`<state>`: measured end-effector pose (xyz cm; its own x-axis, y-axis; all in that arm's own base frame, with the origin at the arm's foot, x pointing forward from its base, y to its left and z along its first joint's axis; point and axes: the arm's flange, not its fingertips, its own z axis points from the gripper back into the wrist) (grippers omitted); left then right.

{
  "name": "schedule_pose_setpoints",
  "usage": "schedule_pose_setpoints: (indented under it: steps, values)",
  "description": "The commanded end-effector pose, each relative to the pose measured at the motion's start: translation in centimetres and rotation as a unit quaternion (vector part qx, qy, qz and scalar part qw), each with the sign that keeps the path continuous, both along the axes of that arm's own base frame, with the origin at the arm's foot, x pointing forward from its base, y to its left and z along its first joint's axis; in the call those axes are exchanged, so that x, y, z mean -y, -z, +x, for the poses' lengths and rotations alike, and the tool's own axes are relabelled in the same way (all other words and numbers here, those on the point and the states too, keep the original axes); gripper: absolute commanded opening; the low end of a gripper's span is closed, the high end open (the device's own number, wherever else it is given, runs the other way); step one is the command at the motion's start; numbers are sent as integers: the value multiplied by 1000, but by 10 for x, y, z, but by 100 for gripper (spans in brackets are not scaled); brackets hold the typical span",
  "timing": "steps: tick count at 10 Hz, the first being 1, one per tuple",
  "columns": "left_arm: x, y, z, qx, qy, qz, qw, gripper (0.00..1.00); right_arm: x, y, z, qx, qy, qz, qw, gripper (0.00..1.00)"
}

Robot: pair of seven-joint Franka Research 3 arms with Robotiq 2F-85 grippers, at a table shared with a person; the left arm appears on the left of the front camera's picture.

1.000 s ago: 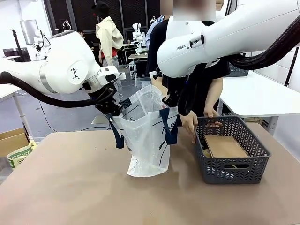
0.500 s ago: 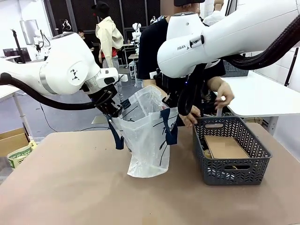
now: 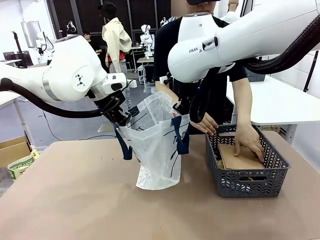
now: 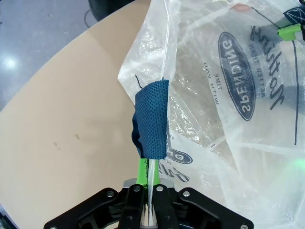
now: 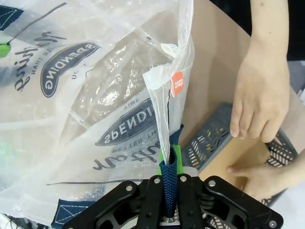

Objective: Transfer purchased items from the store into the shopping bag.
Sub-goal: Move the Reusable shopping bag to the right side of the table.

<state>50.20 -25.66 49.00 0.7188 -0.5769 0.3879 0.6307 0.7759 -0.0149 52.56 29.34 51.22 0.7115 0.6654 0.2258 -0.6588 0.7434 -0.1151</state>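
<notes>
**Claws clamped, loading step in hand**

Left gripper (image 4: 147,183) pinches the translucent whitish plastic shopping bag (image 3: 156,150) at 1 navy strap (image 4: 151,119); right gripper (image 5: 169,167) pinches the opposite strap, mouth spread; person's hand (image 3: 250,142) lies on the tan flat piece (image 3: 230,157) inside the dark grey lattice basket (image 3: 247,182) beside it; next calls for a steady, open bag.

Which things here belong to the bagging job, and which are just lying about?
Job: shopping bag, held open by left gripper and right gripper; grey basket; tan flat piece; person's hand in it.
Lying about: cardboard box, green-lettered carton beside the table.
</notes>
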Motion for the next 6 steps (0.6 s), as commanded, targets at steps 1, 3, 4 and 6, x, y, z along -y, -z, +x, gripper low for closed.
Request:
schedule_pose_setpoints:
  steps: [1,3,4,6]
  values:
    - [0,-1,0,0,-1,0,1000,0,0,1,0,0,2,0,1000,0]
    - [0,-1,0,0,-1,0,1000,0,0,1,0,0,2,0,1000,0]
    - [0,-1,0,0,-1,0,1000,0,0,1,0,0,2,0,1000,0]
    - [0,-1,0,0,-1,0,1000,0,0,1,0,0,2,0,1000,0]
